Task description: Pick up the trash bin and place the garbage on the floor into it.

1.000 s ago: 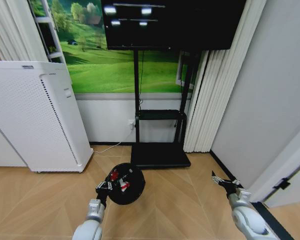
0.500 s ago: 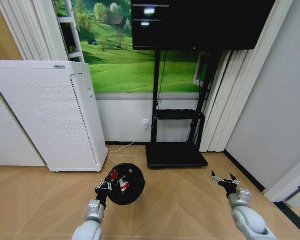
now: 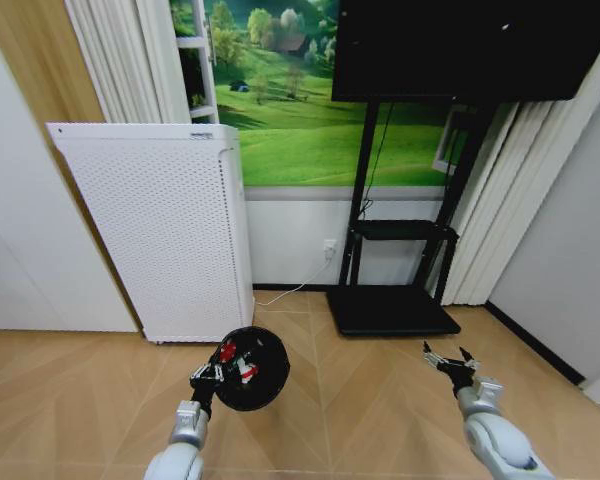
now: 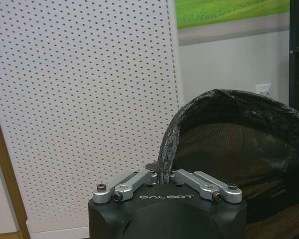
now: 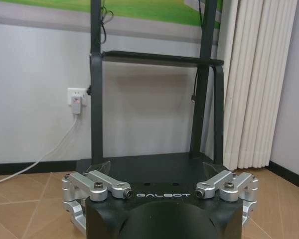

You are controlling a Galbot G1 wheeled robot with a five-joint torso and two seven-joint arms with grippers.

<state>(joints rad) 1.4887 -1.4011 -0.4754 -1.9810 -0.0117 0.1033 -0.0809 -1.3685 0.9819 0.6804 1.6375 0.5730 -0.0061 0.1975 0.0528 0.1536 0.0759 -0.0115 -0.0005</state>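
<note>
Left gripper [image 3: 208, 376] is pinching the rim of the trash bin [image 3: 256, 375], held off the floor, tipped mouth-toward-camera with red-and-white garbage [image 3: 237, 362] inside, while right gripper [image 3: 450, 359] hangs spread at 4 o'clock.

Bright, even indoor light, soft shadows, sharp focus, with wide-angle bending at the head view's edges.

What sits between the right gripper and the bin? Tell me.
Bare wooden floor, in the head view. The left gripper holds the bin; the right gripper hangs open, apart from it.
</note>
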